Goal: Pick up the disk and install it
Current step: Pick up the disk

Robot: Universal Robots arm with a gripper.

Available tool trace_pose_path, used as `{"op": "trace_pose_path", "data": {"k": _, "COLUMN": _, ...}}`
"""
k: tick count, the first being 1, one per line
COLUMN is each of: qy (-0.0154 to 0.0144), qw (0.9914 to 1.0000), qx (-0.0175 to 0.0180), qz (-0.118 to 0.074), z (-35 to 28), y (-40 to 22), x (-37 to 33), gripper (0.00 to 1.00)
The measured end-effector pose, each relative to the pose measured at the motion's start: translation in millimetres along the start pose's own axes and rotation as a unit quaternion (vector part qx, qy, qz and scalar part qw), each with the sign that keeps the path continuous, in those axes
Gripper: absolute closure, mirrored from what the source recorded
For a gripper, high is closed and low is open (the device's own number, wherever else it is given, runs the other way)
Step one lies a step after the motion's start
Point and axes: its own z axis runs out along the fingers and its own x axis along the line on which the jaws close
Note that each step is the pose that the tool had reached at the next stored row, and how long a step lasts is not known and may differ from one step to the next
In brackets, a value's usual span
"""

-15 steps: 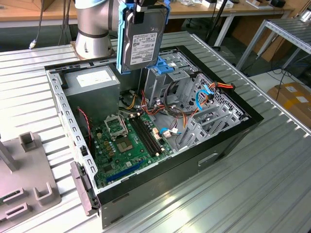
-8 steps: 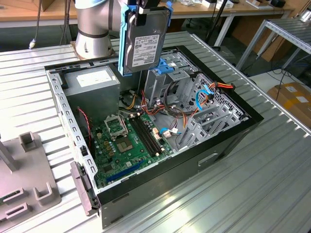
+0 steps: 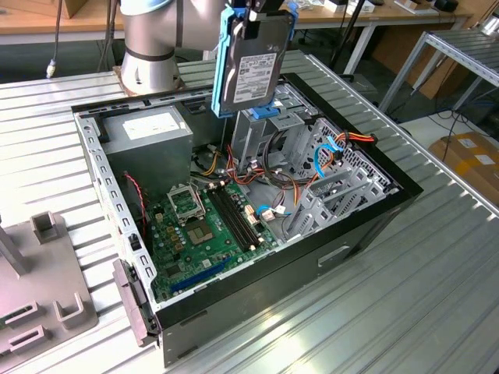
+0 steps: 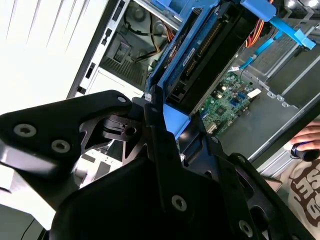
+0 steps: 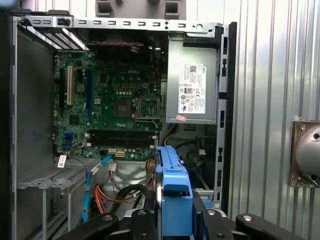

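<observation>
1. The black end effector (image 3: 261, 17) was closed on the flat rectangular grey-metal disk with a white printed label and a bright blue plastic bracket (image 3: 249, 70). It gripped the disk by its upper edge, at the upper centre of the exterior frame. In the first wrist view the end effector (image 5: 172, 222) had a finger pressed against each side of the blue bracket.

2. The disk hung upright on edge with its label turned toward the exterior camera. It was clear of the ribbed silver metal tabletop (image 3: 390, 312) and above the open black computer case (image 3: 257, 284), which lay on its side there.

3. In the exterior view, the grey metal drive cage with a blue plastic tab (image 3: 263, 117) sat just under the disk's lower edge. We could not tell whether the two touched.

4. The green motherboard (image 3: 203, 226) and the grey box-shaped power supply (image 3: 148, 132) occupied the centre and left of the case in the exterior frame. Both were apart from the disk.

5. We judged the pick-up complete, since the disk was carried wholly by the end effector and rested on nothing. We judged the installation outstanding. The disk stood above the cage rather than seated in it, and most of its body was in open air above the case walls.
</observation>
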Motion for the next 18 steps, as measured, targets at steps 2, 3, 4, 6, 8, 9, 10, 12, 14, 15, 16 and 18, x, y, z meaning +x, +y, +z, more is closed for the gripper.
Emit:
{"op": "trace_pose_path", "data": {"k": 2, "qy": 0.0000, "qw": 1.00000, "qx": 0.0000, "qz": 0.000, "z": 0.2, "y": -8.1, "x": 0.2, "gripper": 0.63}}
{"op": "trace_pose_path", "data": {"k": 3, "qy": 0.0000, "qw": 1.00000, "qx": 0.0000, "qz": 0.000, "z": 0.2, "y": -11.4, "x": 0.3, "gripper": 0.63}}
{"op": "trace_pose_path", "data": {"k": 4, "qy": 0.0001, "qw": 1.00000, "qx": 0.0000, "qz": 0.000, "z": 0.3, "y": -17.4, "x": 0.4, "gripper": 0.63}}
{"op": "trace_pose_path", "data": {"k": 6, "qy": 0.0000, "qw": 1.00000, "qx": 0.0000, "qz": 0.000, "z": 0.6, "y": -27.7, "x": 0.6, "gripper": 0.63}}
{"op": "trace_pose_path", "data": {"k": 8, "qy": 0.0000, "qw": 1.00000, "qx": 0.0000, "qz": 0.000, "z": 0.8, "y": -36.6, "x": 0.9, "gripper": 0.63}}
{"op": "trace_pose_path", "data": {"k": 9, "qy": 0.0000, "qw": 1.00000, "qx": 0.0000, "qz": 0.000, "z": 0.9, "y": -44.5, "x": 1.1, "gripper": 0.63}}
{"op": "trace_pose_path", "data": {"k": 10, "qy": 0.0000, "qw": 1.00000, "qx": 0.0000, "qz": 0.000, "z": 1.1, "y": -50.1, "x": 1.2, "gripper": 0.63}}
{"op": "trace_pose_path", "data": {"k": 12, "qy": 0.0001, "qw": 1.00000, "qx": 0.0000, "qz": 0.000, "z": 1.3, "y": -60.5, "x": 1.5, "gripper": 0.63}}
{"op": "trace_pose_path", "data": {"k": 14, "qy": 0.0000, "qw": 1.00000, "qx": 0.0000, "qz": 0.000, "z": 1.5, "y": -71.3, "x": 1.7, "gripper": 0.63}}
{"op": "trace_pose_path", "data": {"k": 15, "qy": 0.0000, "qw": 1.00000, "qx": 0.0000, "qz": 0.000, "z": 1.6, "y": -76.8, "x": 1.9, "gripper": 0.63}}
{"op": "trace_pose_path", "data": {"k": 16, "qy": 0.0000, "qw": 1.00000, "qx": 0.0000, "qz": 0.000, "z": 1.7, "y": -78.9, "x": 1.9, "gripper": 0.63}}
{"op": "trace_pose_path", "data": {"k": 18, "qy": 0.0001, "qw": 1.00000, "qx": 0.0000, "qz": 0.000, "z": 1.7, "y": -78.9, "x": 1.9, "gripper": 0.63}}
